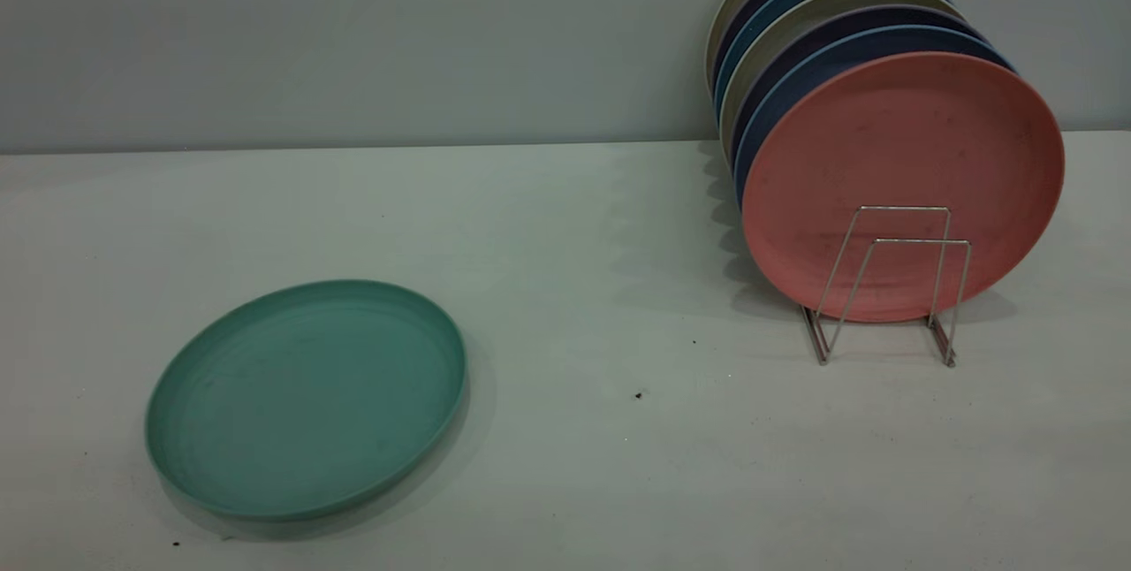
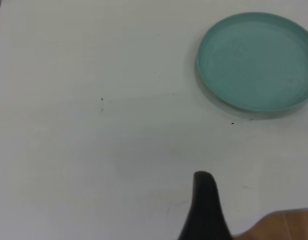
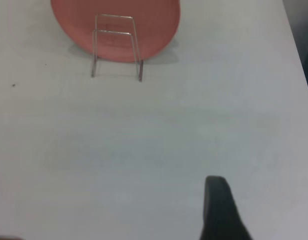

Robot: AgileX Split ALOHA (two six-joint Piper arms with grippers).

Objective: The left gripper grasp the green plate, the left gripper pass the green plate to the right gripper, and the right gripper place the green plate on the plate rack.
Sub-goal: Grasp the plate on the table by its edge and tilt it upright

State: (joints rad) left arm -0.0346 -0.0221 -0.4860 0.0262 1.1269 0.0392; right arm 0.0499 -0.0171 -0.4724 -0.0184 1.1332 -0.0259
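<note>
Pale grey wall [image 1: 353, 32], white tabletop [image 1: 574, 483] with dark specks, soft even light

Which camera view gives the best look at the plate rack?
The exterior view shows the plate rack best: both front wire loops, its base rails and the whole row of plates standing in it. The right wrist view shows only the front loops before the pink plate. The left wrist view does not show it at all.

Matte green plate [image 1: 305, 399], wire rack [image 1: 892, 284]
</note>
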